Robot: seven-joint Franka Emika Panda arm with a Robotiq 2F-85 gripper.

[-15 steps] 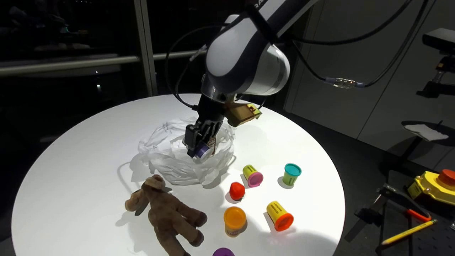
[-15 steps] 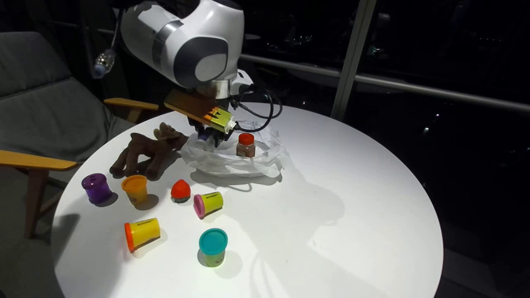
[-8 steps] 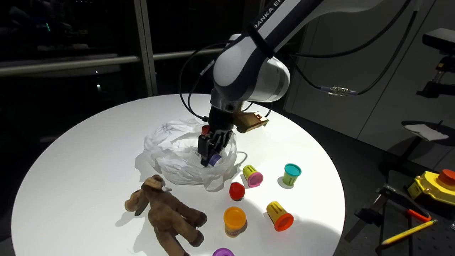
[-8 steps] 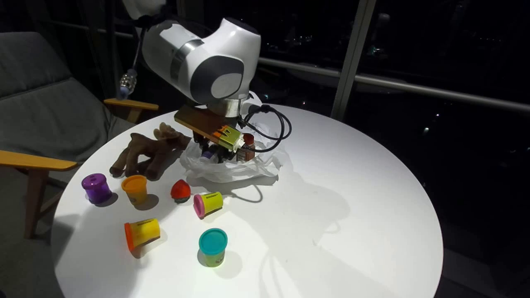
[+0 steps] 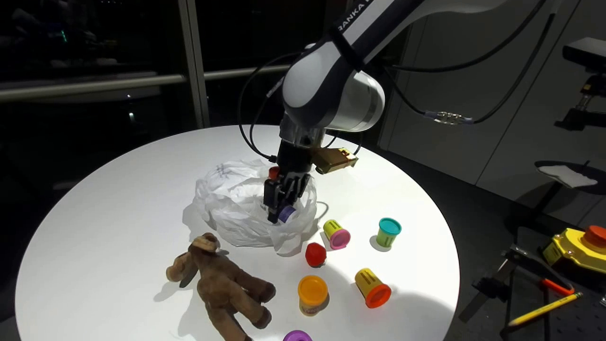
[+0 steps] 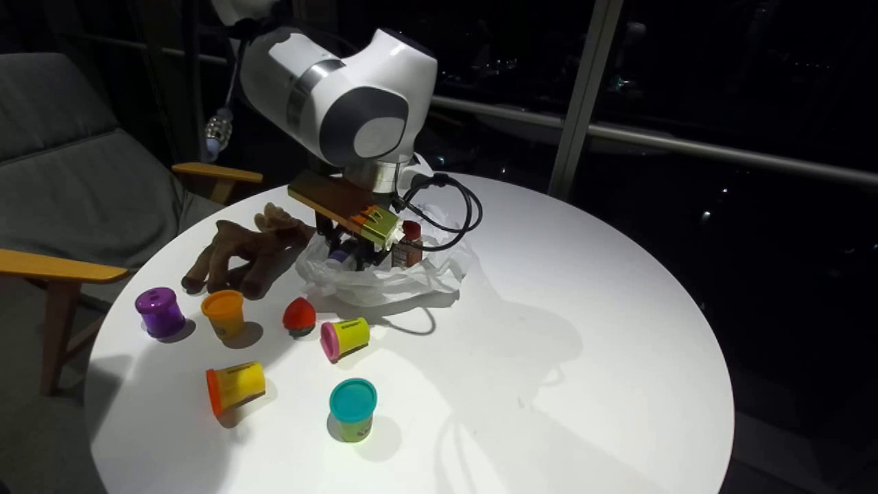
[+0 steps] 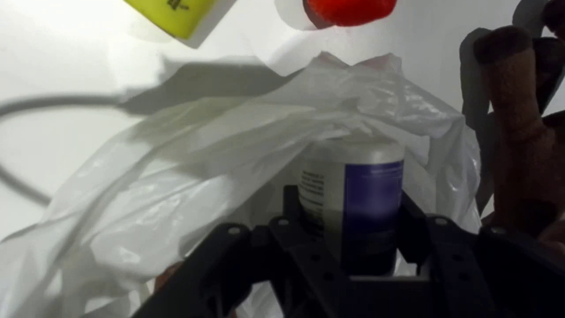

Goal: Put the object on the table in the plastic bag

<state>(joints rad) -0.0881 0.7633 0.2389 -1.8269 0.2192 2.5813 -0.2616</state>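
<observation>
White-and-purple bottle (image 7: 371, 190) sits in the gripper (image 7: 351, 198), whose jaws stand part-way apart with a finger on either side of it. Bottle is tilted, inside the mouth of the translucent plastic bag (image 5: 236, 220) on the table (image 5: 118, 203); whether it touches the film cannot be told. Wrist view: near end of the bottle lost in shadow among the finger links, label print too blurred to read. Reddish-brown patch (image 7: 167, 274) behind the linkage, not identifiable. Pink-lidded tub (image 5: 336, 234) and red rounded piece (image 7: 353, 9) cut off by the top edge there, brown plush animal (image 7: 521, 132) by the right edge. Purple tub (image 5: 297, 336) runs out at the bottom in an exterior view. Red-lidded jar (image 6: 406, 256), also in the bag, partly covered by a gold-coloured block (image 6: 343, 207) and a cable (image 6: 477, 206) in an exterior view.

Versus one second ago: arm (image 5: 307, 78) and gripper have come lower and nearer the pink-lidded tub, bag rim spread toward it. Lid of the red-lidded jar, hidden then in an exterior view, now shows beside the gripper. Versus half a second ago: barely any change. Tubs, plush animal and red rounded piece have stayed where they were on the table.
</observation>
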